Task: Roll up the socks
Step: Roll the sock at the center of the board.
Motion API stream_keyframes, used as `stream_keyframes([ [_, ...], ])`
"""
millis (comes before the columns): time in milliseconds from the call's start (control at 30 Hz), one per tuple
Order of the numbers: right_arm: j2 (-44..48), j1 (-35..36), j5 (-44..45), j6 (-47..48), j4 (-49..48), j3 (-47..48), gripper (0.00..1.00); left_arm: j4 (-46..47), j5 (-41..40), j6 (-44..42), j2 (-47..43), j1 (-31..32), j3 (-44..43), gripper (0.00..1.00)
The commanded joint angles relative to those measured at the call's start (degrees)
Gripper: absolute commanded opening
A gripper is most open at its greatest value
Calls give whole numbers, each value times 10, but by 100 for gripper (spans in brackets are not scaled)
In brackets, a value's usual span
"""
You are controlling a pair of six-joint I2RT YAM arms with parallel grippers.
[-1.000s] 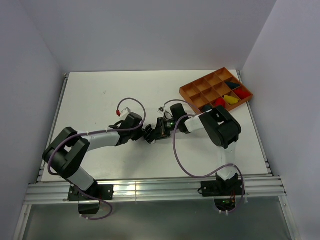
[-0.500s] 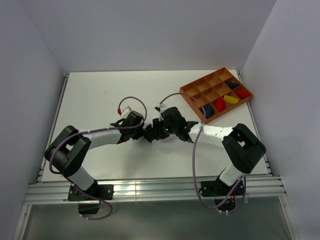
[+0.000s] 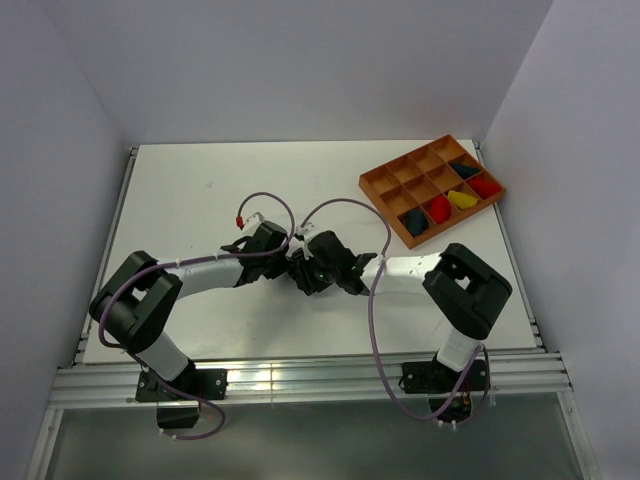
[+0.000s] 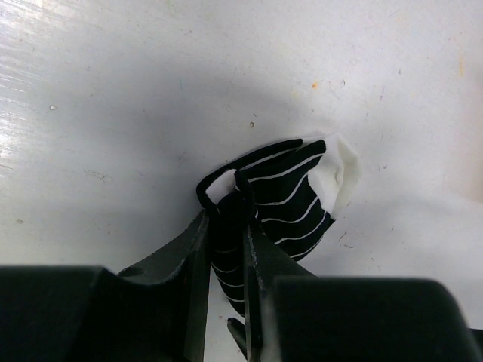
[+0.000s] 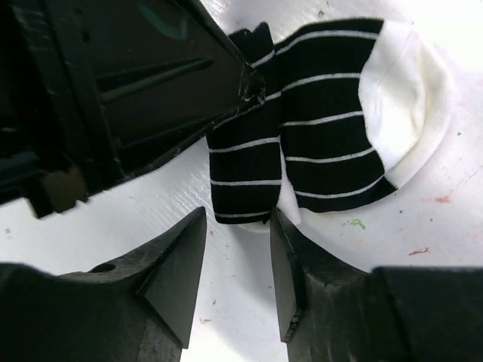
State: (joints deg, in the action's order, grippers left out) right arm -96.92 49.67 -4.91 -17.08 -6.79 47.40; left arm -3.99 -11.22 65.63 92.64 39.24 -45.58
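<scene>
The black-and-white striped sock (image 5: 324, 143) with a white toe lies folded on the white table; it also shows in the left wrist view (image 4: 290, 204) and is mostly hidden between the grippers in the top view (image 3: 301, 270). My left gripper (image 4: 225, 222) is shut on the sock's folded black cuff end. My right gripper (image 5: 240, 226) is open, its fingers standing either side of the sock's near folded edge, just short of it. The red and navy socks show only as bundles in the tray.
An orange compartment tray (image 3: 375, 183) stands at the back right, with rolled bundles in red (image 3: 440, 207), navy (image 3: 414, 222) and yellow (image 3: 461, 199) in its near compartments. Purple cables loop over both arms.
My right arm has turned its gripper almost in place, and its elbow has moved. The left arm has stayed nearly still, holding the sock.
</scene>
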Motion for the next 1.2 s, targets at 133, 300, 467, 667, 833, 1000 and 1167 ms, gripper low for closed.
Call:
stream_keyframes([
  [133, -37, 26, 75, 43, 26, 50, 48, -14, 21, -15, 14, 2, -11, 7],
  [300, -75, 30, 96, 42, 63, 86, 23, -9, 26, -17, 10, 3, -10, 8],
  [467, -72, 26, 58, 34, 91, 92, 0, 3, 22, -23, -15, 3, 3, 27],
  [667, -73, -26, -117, 2, 107, 96, 0, 1, 1, -26, -51, 1, 15, 56],
  [833, -108, -93, -343, -36, 96, 110, 0, 7, -8, -20, -91, -2, 37, 63],
  [1000, -168, -143, -467, -66, 86, 140, 0, 29, -19, -10, -135, -2, 73, 65],
  [1167, -208, -164, -535, -94, 73, 164, 0, 35, -19, -4, -144, -2, 88, 65],
])
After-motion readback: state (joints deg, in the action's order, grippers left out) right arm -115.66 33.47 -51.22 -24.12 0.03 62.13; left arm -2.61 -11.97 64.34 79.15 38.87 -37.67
